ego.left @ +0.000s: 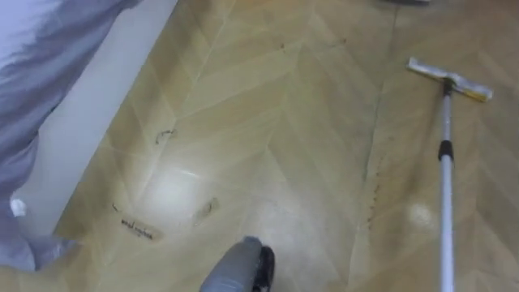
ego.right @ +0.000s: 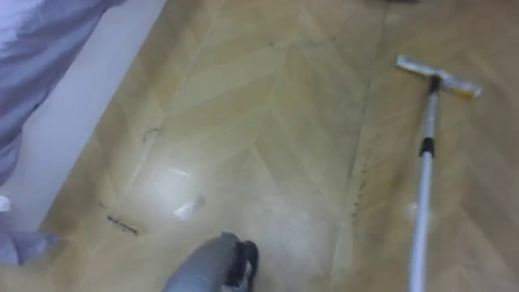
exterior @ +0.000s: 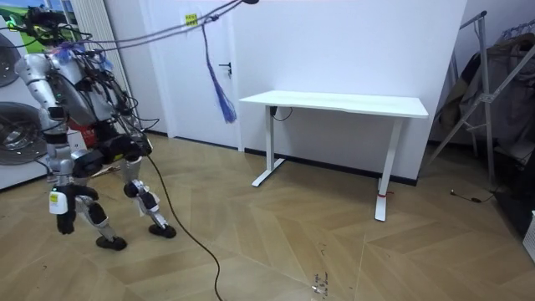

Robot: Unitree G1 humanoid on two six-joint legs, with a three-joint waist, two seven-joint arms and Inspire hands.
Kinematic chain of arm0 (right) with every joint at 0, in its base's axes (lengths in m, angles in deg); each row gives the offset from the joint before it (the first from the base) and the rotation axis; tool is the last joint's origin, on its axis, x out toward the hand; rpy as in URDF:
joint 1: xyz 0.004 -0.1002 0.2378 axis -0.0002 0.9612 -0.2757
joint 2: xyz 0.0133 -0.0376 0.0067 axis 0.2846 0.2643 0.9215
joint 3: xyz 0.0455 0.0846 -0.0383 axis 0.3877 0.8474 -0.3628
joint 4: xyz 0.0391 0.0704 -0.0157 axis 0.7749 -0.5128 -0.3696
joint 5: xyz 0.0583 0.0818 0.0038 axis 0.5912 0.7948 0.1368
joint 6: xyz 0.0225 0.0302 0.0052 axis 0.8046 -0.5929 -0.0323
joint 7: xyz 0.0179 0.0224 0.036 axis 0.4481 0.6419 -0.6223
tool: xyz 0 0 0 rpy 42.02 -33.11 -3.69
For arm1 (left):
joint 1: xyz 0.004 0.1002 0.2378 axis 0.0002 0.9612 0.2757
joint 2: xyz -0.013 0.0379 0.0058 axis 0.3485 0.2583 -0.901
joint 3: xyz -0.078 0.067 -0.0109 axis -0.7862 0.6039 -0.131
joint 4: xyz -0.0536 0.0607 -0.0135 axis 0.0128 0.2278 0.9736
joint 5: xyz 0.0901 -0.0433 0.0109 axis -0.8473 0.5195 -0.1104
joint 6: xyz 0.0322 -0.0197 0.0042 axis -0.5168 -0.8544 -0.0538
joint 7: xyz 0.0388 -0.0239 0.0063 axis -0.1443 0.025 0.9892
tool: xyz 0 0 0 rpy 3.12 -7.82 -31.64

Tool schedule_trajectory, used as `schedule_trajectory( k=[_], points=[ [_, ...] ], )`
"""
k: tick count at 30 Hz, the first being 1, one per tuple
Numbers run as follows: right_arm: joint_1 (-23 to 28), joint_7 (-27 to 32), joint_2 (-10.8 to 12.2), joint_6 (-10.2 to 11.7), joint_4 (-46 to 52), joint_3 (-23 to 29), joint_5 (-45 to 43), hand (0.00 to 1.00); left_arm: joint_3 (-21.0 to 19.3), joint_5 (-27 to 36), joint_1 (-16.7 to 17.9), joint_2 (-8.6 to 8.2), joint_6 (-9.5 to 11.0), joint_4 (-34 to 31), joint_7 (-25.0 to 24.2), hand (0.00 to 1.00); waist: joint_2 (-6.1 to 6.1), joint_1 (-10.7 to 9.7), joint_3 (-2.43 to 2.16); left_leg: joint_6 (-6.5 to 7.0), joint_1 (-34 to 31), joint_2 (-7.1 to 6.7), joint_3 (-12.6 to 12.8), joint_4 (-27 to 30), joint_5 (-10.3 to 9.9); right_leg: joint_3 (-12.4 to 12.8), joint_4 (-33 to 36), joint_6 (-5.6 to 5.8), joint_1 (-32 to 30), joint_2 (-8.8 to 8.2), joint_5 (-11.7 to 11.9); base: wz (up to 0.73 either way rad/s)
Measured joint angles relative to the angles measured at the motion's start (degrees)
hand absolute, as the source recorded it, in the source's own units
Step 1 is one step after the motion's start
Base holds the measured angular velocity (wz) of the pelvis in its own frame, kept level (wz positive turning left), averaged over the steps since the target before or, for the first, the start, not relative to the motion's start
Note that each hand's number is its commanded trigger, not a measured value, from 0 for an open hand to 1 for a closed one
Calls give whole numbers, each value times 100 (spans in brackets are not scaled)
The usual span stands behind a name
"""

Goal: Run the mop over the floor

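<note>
Looking down through the head camera, I've got the mop [ego.left: 445, 162] on my right side. Its flat white head [ego.left: 450, 79] sits on the herringbone wood floor [ego.left: 284, 122] near the top right, a yellowish edge at its far end. The white pole, with a dark collar partway along, runs straight back towards me and off the bottom edge. Over on the left a greyish cloth [ego.left: 31, 247] hangs down to the lower left corner. It's blurred, and it's well apart from the mop. Beside that cloth is a white wall panel [ego.left: 89, 113]. There are dark scuff marks [ego.left: 136, 229] on the boards near it, another small one [ego.left: 165, 135] further up, and glare on the floor between them. From the room camera, the robot stands at the room view's left with legs apart and torso leaning forward. A white desk [exterior: 334, 102] stands well off towards the room view's right, a blue tassel [exterior: 221, 100] hangs from a rope between them, and a clothes rack [exterior: 485, 84] is at the far edge.
</note>
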Motion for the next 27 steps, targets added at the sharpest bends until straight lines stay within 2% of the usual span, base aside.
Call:
schedule_trajectory(
  k=[1, 2, 3, 4, 5, 6, 7, 8, 9, 10, 11, 13, 14, 15, 17, 18, 19, 20, 21, 22, 23, 24, 25, 26, 27],
  points=[
    [239, 123, 33, -7, 2, -8, -33, 100, -67, -59, -87, 0, 24, -82, 24, 0, 146, -62, 0, 73, 51, -35, 2, 2, -96, 131, 205, 4, -339, 60, 5, 30],
    [317, 186, 88, -7, 2, -7, -95, 100, -101, -63, -143, -2, 25, -77, 35, 0, 194, -93, 14, 93, 82, -41, -4, -9, -142, 127, 240, 1, -538, 82, 3, 4],
    [385, 364, 270, -2, 4, -2, -209, 100, -151, -58, -184, 1, 20, -73, 96, 0, 225, -182, 41, 90, 170, -49, -20, -41, -228, 129, 104, -1, -882, 149, 4, -11],
    [426, 504, 469, 60, 7, 10, -207, 100, -190, -54, -180, 7, 13, -66, 157, 0, 248, -277, 33, 69, 273, -50, -79, -60, -318, 104, -302, -49, -1128, 220, 38, -24],
    [426, 616, 641, 75, 7, 13, -208, 100, -186, -58, -179, -23, 5, -69, 195, 0, 238, -349, 40, 40, 392, -54, -122, -91, -413, 61, -967, -121, -1269, 233, 119, -20],
    [425, 654, 701, 82, 7, 26, -210, 100, -179, -59, -176, -54, 0, -69, 231, 0, 236, -382, 41, 26, 449, -66, -142, -104, -464, 57, -1309, -146, -1297, 233, 189, -8],
    [434, 731, 820, 84, 7, 37, -210, 100, -177, -60, -173, -118, -27, -75, 282, 0, 191, -435, 70, 3, 573, -92, -154, -102, -587, 63, -1904, -144, -1322, 252, 370, 9],
    [478, 800, 905, 78, 32, 79, -258, 100, -181, -70, -152, -178, -113, -76, 298, 0, 171, -473, 71, -51, 664, -107, -223, -5, -742, 28, -1988, -184, -1252, 268, 603, 12],
    [506, 830, 930, 73, 78, 139, -314, 100, -185, -70, -138, -215, -157, -76, 315, 0, 177, -487, 65, -95, 696, -107, -285, 52, -811, -18, -1986, -233, -1161, 278, 642, 19],
    [504, 865, 964, 53, 126, 213, -371, 100, -183, -55, -140, -255, -251, -56, 345, 0, 161, -518, 78, -158, 766, -104, -391, 171, -943, -157, -1921, -342, -1054, 281, 727, 17],
    [437, 873, 976, 4, 138, 260, -389, 100, -183, -38, -144, -262, -291, -44, 369, 0, 138, -510, 78, -224, 849, -83, -433, 242, -1052, -219, -1812, -410, -983, 285, 647, 17],
    [159, 877, 941, -56, 102, 267, -409, 100, -184, -44, -144, -265, -327, -34, 410, 0, 32, -500, 123, -374, 872, -35, -494, 455, -1130, -265, -1696, -492, -905, 296, 473, 5],
    [-76, 866, 875, -123, 76, 278, -415, 100, -186, -10, -140, -256, -336, -24, 428, 0, -43, -447, 142, -431, 824, 33, -479, 697, -1159, -279, -1595, -580, -897, 344, 331, -5],
    [-213, 864, 836, -143, 54, 284, -415, 100, -181, 44, -139, -251, -337, -16, 453, 0, -84, -387, 146, -447, 787, 66, -460, 829, -1162, -278, -1525, -612, -909, 368, 272, -16],
    [-618, 880, 687, -154, 9, 287, -412, 100, -166, 197, -67, -215, -354, -104, 498, 0, -169, -235, 126, -655, 601, 211, -389, 1323, -1052, -263, -1398, -666, -910, 485, 138, -21],
    [-972, 868, 592, -153, 74, 276, -364, 100, -111, 359, 9, -121, -354, -173, 532, 0, -269, -121, 145, -982, 433, 318, -311, 1660, -852, -217, -1349, -716, -905, 554, 97, -27],
    [-1282, 851, 524, -103, 181, 300, -302, 100, -107, 381, 87, -34, -355, -252, 541, 0, -404, -63, 171, -1140, 228, 354, -324, 1943, -609, -161, -1349, -752, -880, 592, 98, -22],
    [-1522, 766, 424, -46, 306, 356, -227, 100, -119, 373, 161, 44, -343, -320, 550, 0, -482, -30, 179, -1087, 31, 430, -395, 1711, -647, -148, -1391, -707, -852, 631, 125, 0],
    [-1603, 725, 384, 8, 340, 367, -167, 100, -123, 373, 166, 73, -318, -320, 558, 0, -487, -19, 183, -1067, -60, 466, -446, 1415, -658, -149, -1412, -694, -825, 636, 126, 0],
    [-1821, 680, 337, 40, 406, 411, -16, 100, -122, 385, 195, 132, -316, -321, 560, 0, -516, 42, 185, -1080, -176, 516, -515, 682, -591, -155, -1484, -680, -746, 649, 130, 0],
    [-1936, 583, 320, -15, 447, 500, 98, 100, -120, 368, 256, 166, -324, -306, 549, 0, -534, 54, 181, -911, -164, 581, -505, 332, -192, -173, -1575, -632, -586, 617, 96, 0],
    [-1918, 516, 319, -35, 443, 539, 123, 100, -120, 352, 277, 173, -324, -304, 536, 0, -527, 46, 156, -816, -76, 586, -501, 253, -148, -183, -1650, -587, -495, 603, 72, 20],
    [-1852, 451, 318, -69, 422, 545, 109, 100, -117, 334, 263, 174, -317, -313, 495, 0, -510, 52, 156, -737, 85, 576, -477, 116, -149, -206, -1821, -511, -301, 577, 76, 19],
    [-1732, 367, 318, -47, 411, 498, 107, 100, -107, 337, 255, 160, -326, -292, 445, 0, -472, 66, 175, -629, 262, 564, -469, 23, -164, -245, -1987, -485, -111, 538, 92, 12],
    [-1629, 299, 324, -3, 412, 457, 106, 100, -110, 337, 252, 158, -339, -280, 418, 0, -459, 66, 176, -595, 355, 554, -452, -23, -182, -273, -2047, -479, -9, 524, 93, 0]
  ],
)
